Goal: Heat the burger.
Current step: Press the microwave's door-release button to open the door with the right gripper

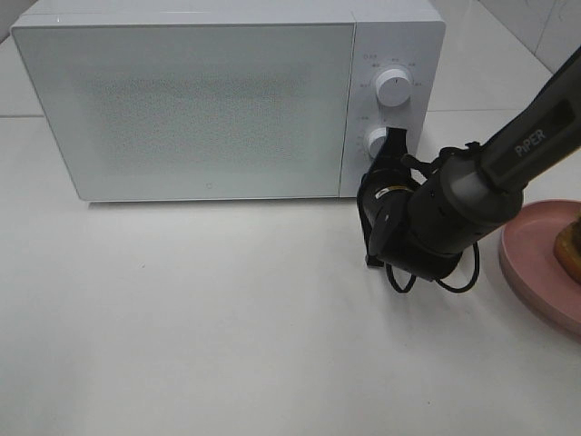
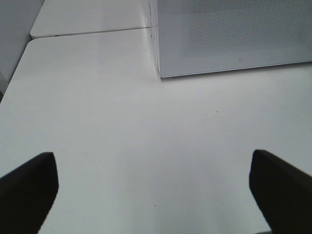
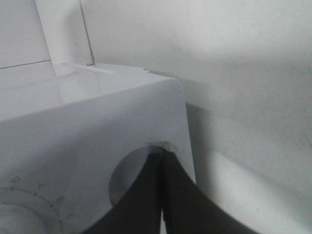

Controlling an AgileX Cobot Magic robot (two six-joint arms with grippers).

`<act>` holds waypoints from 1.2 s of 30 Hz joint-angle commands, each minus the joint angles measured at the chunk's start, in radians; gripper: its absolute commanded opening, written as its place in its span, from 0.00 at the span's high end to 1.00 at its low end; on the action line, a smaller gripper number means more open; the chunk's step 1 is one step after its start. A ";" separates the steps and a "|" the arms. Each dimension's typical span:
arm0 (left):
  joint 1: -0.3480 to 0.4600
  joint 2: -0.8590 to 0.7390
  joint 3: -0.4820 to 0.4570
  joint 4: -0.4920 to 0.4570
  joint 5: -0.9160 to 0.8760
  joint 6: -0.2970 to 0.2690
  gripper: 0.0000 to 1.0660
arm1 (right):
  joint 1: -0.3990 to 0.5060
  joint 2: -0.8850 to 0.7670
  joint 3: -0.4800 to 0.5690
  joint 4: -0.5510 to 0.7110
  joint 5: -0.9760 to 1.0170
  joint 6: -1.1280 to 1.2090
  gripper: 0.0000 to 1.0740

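The burger (image 1: 572,243) shows only as a golden-brown sliver at the right edge of the high view, lying on a pink plate (image 1: 536,263). The white microwave (image 1: 182,109) stands at the back with its door closed. My right gripper (image 1: 392,138) is shut with nothing in it, its tips against the lower knob (image 1: 376,141) of the control panel. In the right wrist view the closed fingertips (image 3: 161,153) meet the rim of that round knob (image 3: 127,178). My left gripper (image 2: 153,195) is open over bare table, its fingers (image 2: 29,190) wide apart; the high view does not show it.
The upper knob (image 1: 394,87) sits above the lower one on the panel. The microwave's front corner (image 2: 158,73) is ahead of the left gripper. The white table (image 1: 182,318) stretches in front of the microwave. The right arm (image 1: 526,145) crosses above the plate.
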 commanded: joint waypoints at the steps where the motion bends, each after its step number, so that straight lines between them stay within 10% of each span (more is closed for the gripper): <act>1: -0.005 -0.026 0.003 -0.004 -0.004 -0.008 0.04 | -0.009 -0.001 -0.035 -0.026 -0.089 -0.023 1.00; 36: -0.005 -0.026 0.003 -0.004 -0.004 -0.008 0.04 | -0.009 -0.009 -0.182 0.042 -0.252 -0.117 1.00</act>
